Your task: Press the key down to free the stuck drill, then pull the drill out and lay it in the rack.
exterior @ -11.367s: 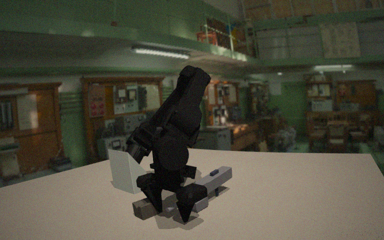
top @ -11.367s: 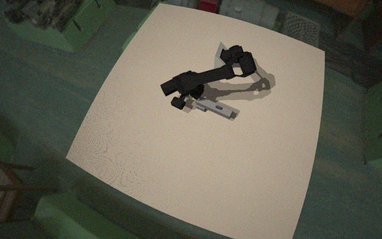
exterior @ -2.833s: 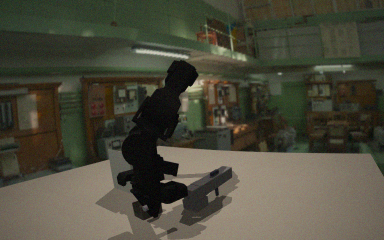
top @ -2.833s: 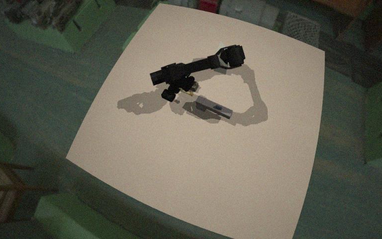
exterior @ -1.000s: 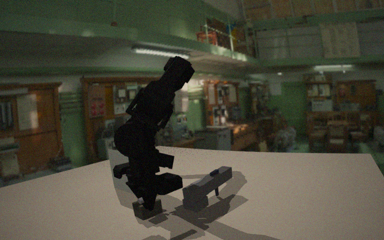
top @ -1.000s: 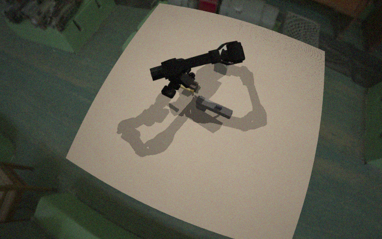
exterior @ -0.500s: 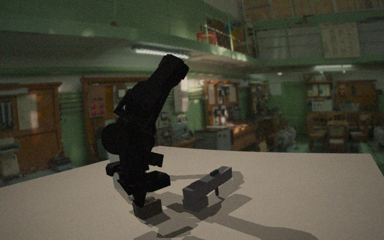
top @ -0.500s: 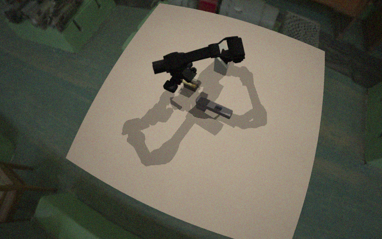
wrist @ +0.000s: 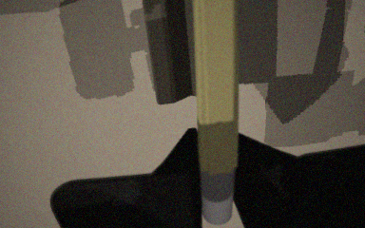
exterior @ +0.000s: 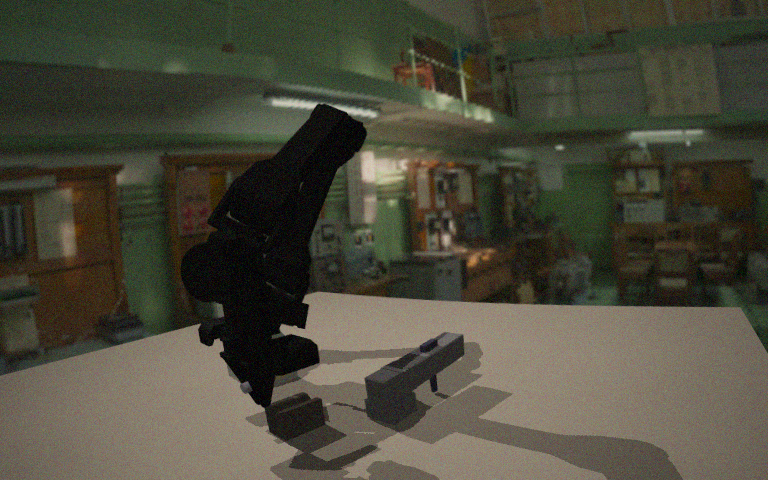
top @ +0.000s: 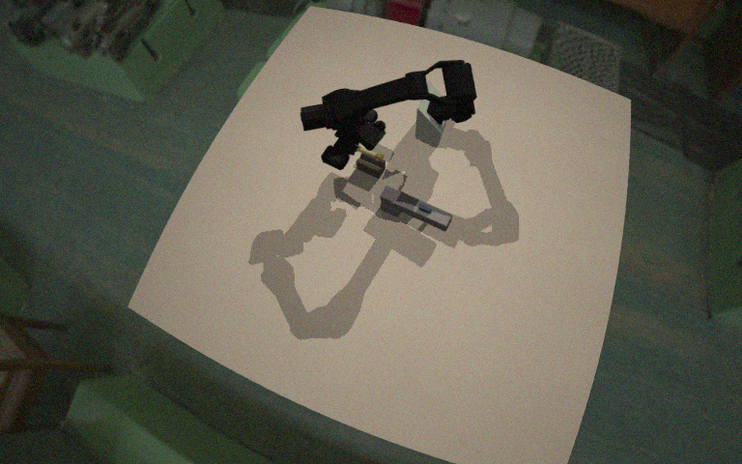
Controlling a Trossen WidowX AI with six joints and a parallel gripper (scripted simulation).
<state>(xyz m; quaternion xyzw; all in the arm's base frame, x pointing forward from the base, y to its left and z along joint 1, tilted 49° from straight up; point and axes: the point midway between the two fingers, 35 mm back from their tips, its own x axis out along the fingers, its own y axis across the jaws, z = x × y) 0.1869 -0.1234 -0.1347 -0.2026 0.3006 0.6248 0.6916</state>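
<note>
The drill, a yellow rod [top: 370,153] [wrist: 216,62] with a grey shank, is held in my gripper [top: 356,147] [wrist: 204,134]. In the exterior view only its pale shank end [exterior: 245,387] shows, beside the black fingers. My gripper is shut on the drill, above the table. The dark brown grooved rack [top: 370,165] [exterior: 296,417] [wrist: 159,62] stands close by; in the wrist view the drill passes across its right edge, roughly along its grooves. The grey holder [top: 389,201] [exterior: 389,404] is apart from the drill, with the dark blue key [top: 424,207] [exterior: 428,344] on its long bar.
A pale grey upright panel [top: 429,129] stands near the arm's rear part in the top view. A dark blue pin [exterior: 434,383] hangs below the holder's bar. Arm shadows fall across the beige table [top: 478,344] [exterior: 644,368] around the rack and holder.
</note>
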